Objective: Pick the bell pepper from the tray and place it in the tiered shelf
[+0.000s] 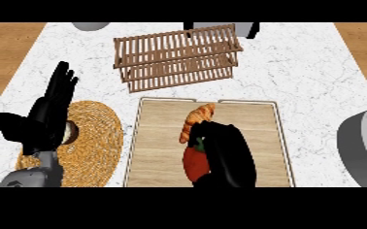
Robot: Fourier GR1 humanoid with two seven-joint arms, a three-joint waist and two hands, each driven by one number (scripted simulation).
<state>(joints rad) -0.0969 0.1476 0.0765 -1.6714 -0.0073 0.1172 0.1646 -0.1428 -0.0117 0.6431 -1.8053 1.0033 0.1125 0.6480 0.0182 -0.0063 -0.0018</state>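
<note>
- Centrally, a wooden tray (261, 136) sits on the white marble desk (301, 73).
- A red bell pepper (192, 165) is in the tray's near half, just beside a croissant (197, 119).
- The right hand (231, 155) covers the pepper, fingers curled around it.
- The left hand (50, 111) rests open at left, fingers straight, over a woven mat (97, 136).
- A slatted tiered shelf (175, 58) stands beyond the tray.

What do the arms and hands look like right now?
Both hands are black with slender fingers: the left hand and the right hand. The left forearm is a smooth grey casing. No cables or sleeves show. The right forearm is out of view.
</note>
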